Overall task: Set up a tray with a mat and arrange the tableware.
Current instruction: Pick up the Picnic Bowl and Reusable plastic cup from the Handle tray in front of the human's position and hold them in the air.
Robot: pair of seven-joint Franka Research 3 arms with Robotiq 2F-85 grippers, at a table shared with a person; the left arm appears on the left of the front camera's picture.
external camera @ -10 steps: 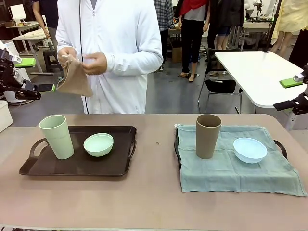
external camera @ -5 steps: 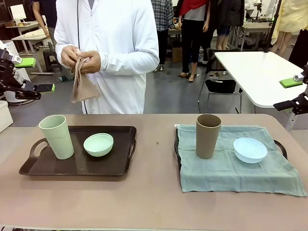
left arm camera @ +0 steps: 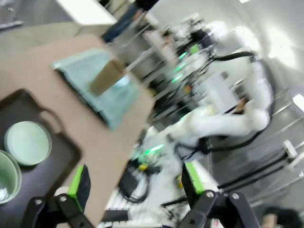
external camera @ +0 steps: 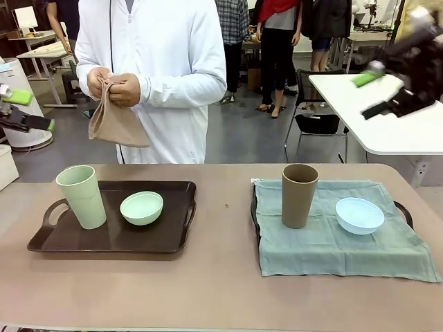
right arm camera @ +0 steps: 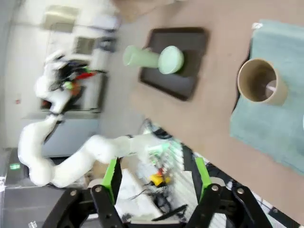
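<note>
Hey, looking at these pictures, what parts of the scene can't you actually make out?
- Right tray: front view, the teal mat covers all but its rim and handle.
- Tan cloth: front view, bunched in the person's hands, so its shape is unclear.
- Right gripper: front view, blurred, fingers smeared.
- Pale green cup: left wrist view, cut off by the edge.
</note>
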